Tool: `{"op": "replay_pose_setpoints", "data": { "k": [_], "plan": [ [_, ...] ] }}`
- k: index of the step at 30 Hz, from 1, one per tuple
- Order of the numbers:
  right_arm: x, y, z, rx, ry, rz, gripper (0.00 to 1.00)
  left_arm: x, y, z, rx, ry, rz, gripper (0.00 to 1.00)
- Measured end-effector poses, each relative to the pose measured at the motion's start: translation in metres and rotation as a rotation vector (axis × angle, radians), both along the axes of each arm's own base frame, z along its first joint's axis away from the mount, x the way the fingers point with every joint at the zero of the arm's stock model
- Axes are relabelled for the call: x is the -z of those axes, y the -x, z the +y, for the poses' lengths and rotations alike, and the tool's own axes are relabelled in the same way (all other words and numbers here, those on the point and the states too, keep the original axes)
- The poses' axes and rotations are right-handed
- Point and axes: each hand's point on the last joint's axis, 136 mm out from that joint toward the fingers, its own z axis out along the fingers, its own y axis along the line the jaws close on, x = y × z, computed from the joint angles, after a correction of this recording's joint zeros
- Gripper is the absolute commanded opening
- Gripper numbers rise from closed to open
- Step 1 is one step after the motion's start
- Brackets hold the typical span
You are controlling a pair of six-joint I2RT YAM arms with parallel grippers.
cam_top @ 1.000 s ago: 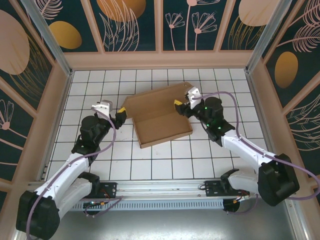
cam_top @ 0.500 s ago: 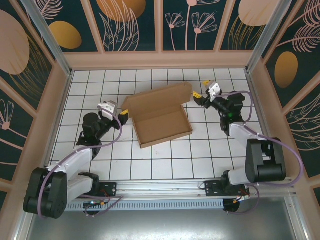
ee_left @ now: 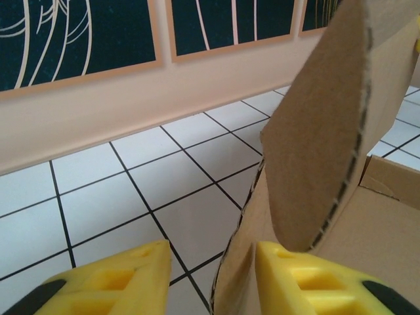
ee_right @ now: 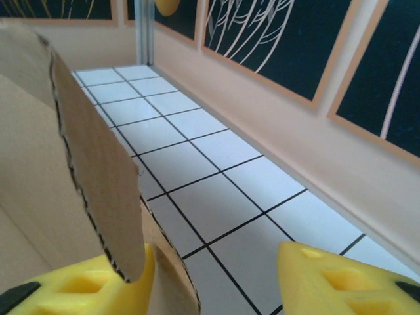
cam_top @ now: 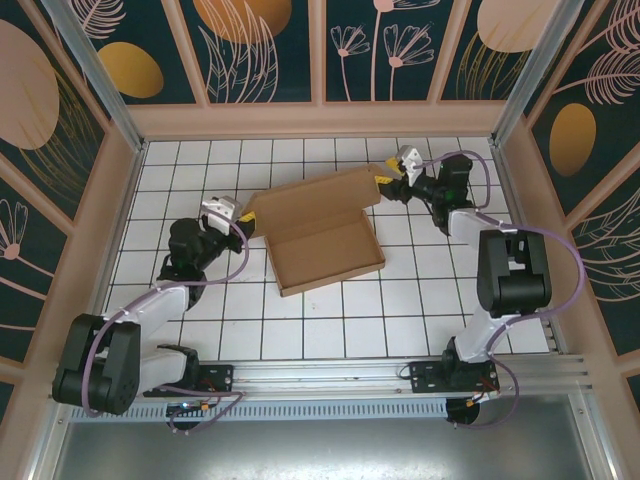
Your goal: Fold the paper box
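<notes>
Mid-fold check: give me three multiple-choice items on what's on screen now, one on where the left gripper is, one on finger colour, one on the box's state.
1. The left gripper is at:
A. the box's left rear corner
B. its front wall
C. the near rail

2. The fingers are:
A. black
B. yellow
C. blue

3. The box is:
A. shut
B. flattened
C. open

Answers:
1 A: the top view puts it at that corner.
2 B: both wrist views show yellow fingers.
3 C: its inside shows from above.
</notes>
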Motion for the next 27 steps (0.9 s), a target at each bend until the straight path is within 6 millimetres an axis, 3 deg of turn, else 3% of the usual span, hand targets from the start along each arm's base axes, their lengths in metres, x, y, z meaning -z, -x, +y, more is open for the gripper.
{"op": "replay_pose_setpoints", "data": {
  "k": [3, 9, 12, 19, 24, 27],
  "plan": [
    [0.01, -0.001, 0.007, -0.028, 0.015, 0.037, 0.35, 0.0, -0.002, -0.001, 0.006, -0.008, -0.003, 0.26],
    [0.02, 0.009, 0.022, -0.066, 0.044, 0.075, 0.03, -0.009, -0.009, -0.004, 0.014, -0.018, -0.017, 0.05],
    [0.017, 0.012, 0.028, -0.038, 0.065, 0.072, 0.0, -0.01, -0.014, -0.001, -0.003, -0.006, -0.005, 0.0],
    [0.013, 0.04, 0.036, 0.121, 0.06, 0.089, 0.0, -0.01, -0.018, 0.003, -0.049, 0.097, 0.057, 0.0],
    [0.014, 0.058, 0.045, 0.235, -0.027, 0.115, 0.0, -0.017, -0.023, 0.007, -0.113, 0.211, 0.084, 0.08],
    [0.015, 0.06, 0.048, 0.325, -0.09, 0.157, 0.0, -0.019, -0.022, -0.005, -0.116, 0.253, 0.094, 0.12]
  ]
}}
